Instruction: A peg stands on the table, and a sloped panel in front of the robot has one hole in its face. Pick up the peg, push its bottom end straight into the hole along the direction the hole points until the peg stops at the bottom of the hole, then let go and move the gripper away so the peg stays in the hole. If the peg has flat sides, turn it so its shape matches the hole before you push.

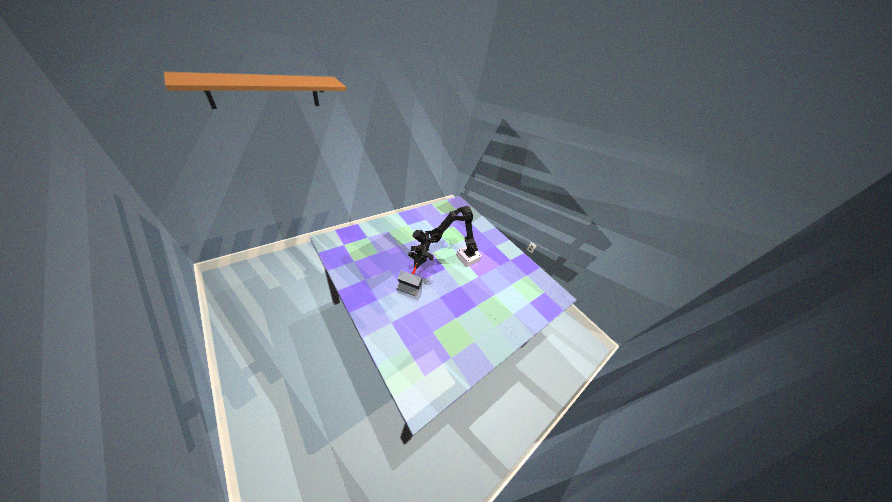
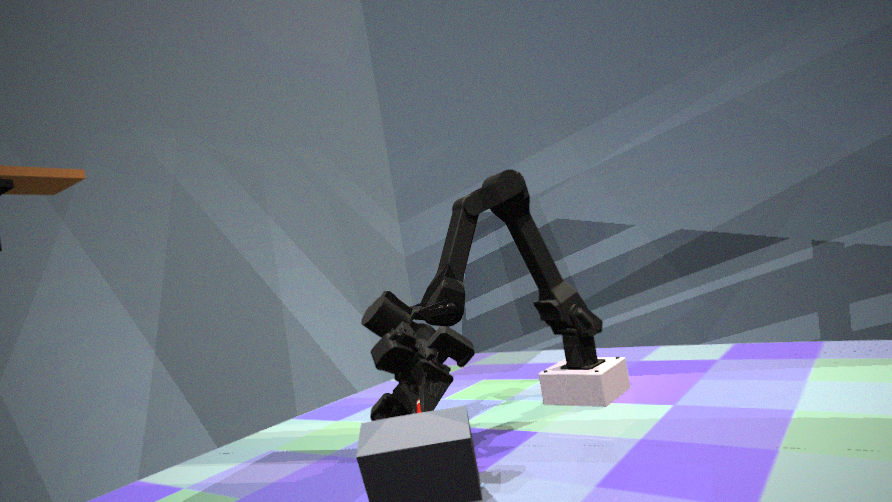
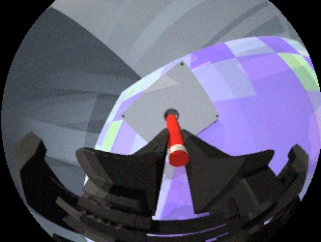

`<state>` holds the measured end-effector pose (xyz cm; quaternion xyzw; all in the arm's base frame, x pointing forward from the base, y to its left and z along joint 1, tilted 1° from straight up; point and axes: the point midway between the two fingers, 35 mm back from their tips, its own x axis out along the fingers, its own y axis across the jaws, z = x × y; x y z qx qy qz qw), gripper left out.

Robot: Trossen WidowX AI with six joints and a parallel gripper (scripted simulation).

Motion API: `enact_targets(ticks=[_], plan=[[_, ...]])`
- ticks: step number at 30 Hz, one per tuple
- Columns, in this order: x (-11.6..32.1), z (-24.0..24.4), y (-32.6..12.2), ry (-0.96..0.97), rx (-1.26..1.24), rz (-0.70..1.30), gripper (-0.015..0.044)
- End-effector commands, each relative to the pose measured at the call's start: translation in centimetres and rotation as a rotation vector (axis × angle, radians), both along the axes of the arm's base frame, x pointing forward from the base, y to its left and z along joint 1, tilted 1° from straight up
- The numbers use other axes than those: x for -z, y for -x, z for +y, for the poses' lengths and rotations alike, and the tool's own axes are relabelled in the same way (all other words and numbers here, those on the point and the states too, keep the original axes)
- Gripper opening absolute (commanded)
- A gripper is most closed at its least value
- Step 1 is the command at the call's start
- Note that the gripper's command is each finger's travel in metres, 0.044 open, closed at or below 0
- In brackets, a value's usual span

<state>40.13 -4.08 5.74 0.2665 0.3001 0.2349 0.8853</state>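
The round red peg [image 1: 413, 270] [image 2: 418, 406] [image 3: 173, 131] has a pale band near its top end. My gripper [image 3: 173, 133] is shut on the peg, one dark finger on each side. The grey sloped panel [image 1: 409, 284] [image 2: 415, 430] [image 3: 164, 92] lies just past the fingertips. Its single round dark hole [image 3: 171, 112] shows in the wrist view, with the peg's bottom end at its mouth, covering part of it. How far the end is inside is hidden. In the exterior view the panel's block hides the peg's lower part.
The panel stands on the patchwork-coloured table [image 1: 449, 337] [image 2: 717, 430]. The arm's pale base block [image 1: 469, 258] [image 2: 571, 388] is behind the panel. An orange shelf [image 1: 252, 81] [image 2: 43, 179] is on the wall, far from the arm.
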Motion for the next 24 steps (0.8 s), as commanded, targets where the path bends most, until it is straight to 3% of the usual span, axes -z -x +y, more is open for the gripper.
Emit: enact_targets(ticks=[1, 24], plan=[[0.01, 0.02, -0.12, -0.001, 0.003, 0.000, 0.0000], [0.04, 0.11, -0.28, 0.000, 0.001, -0.001, 0.0000]])
